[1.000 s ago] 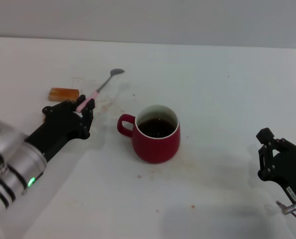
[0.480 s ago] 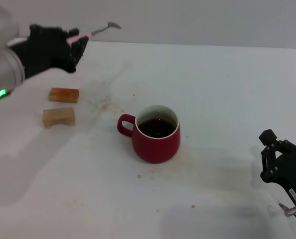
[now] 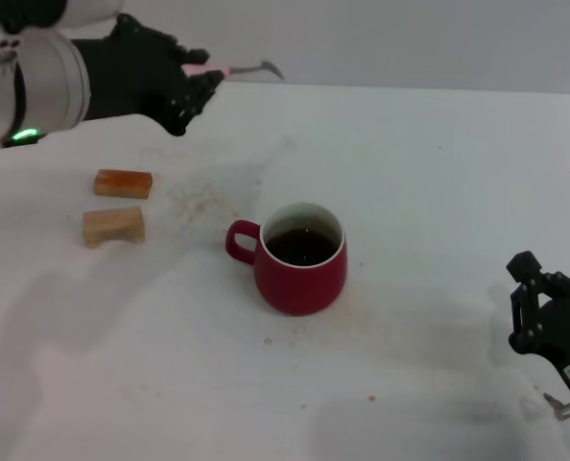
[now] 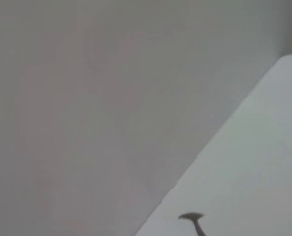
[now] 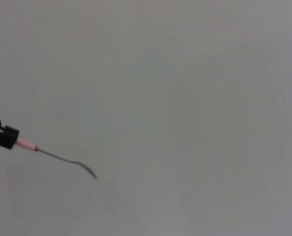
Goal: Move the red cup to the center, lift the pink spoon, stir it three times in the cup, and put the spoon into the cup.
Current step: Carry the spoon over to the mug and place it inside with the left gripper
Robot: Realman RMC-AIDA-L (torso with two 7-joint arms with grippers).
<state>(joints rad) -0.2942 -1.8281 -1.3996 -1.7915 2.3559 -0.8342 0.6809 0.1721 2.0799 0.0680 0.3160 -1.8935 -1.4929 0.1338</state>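
Observation:
The red cup [image 3: 300, 257] stands mid-table, handle toward my left, with dark liquid inside. High above the table's far left, my left gripper [image 3: 195, 79] is shut on the pink spoon [image 3: 239, 69], which it holds roughly level with the grey bowl pointing right. The right wrist view shows the pink spoon [image 5: 57, 156] in the air, its pink handle sticking out of the left gripper [image 5: 3, 137]. In the left wrist view only the spoon's bowl [image 4: 192, 219] shows. My right gripper [image 3: 544, 307] rests low at the table's near right, far from the cup.
An orange block [image 3: 123, 182] and a tan block [image 3: 113, 226] lie left of the cup. Small specks and faint stains dot the white table [image 3: 439, 192] around the cup.
My left gripper has lifted the spoon off the table, risen to the upper left, then shifted right toward the cup's side. The cup and right arm have barely moved.

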